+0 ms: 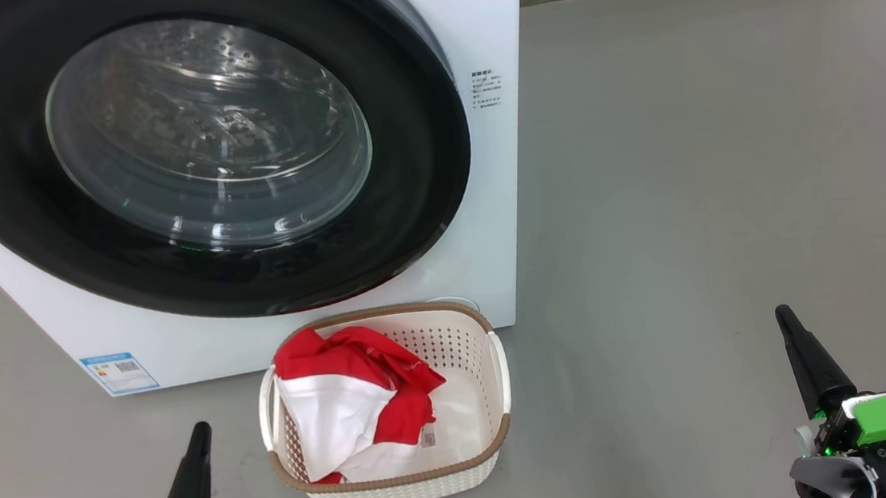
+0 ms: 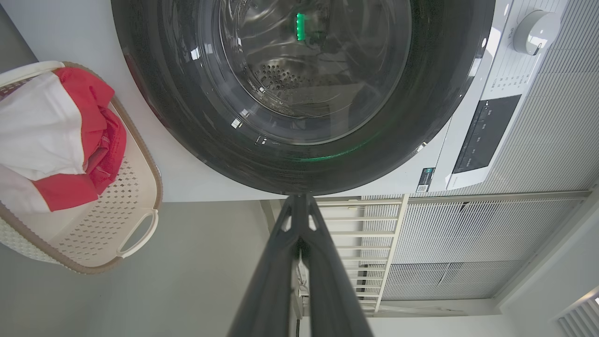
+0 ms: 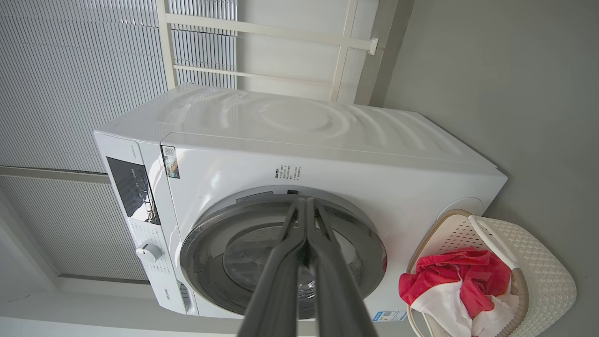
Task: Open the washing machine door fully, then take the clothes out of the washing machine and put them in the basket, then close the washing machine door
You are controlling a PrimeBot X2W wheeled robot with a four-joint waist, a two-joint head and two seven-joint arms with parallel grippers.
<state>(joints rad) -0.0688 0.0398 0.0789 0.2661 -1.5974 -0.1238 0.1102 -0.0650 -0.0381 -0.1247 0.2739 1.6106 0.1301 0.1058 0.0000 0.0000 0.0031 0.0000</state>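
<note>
Our left gripper (image 1: 198,440) and right gripper (image 1: 786,325) flank the basket (image 1: 463,480), fingers closed, empty; the washing machine door (image 1: 419,163) behind it, if unlatched, could swing out.

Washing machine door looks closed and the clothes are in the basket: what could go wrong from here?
1. The washing machine door looks shut, but latching cannot be told; the red glint on its lower rim may be reflection or trapped cloth.
2. The clothes are heaped over one edge of the basket, so a nudge from the shut left gripper nearby could spill them.
</note>
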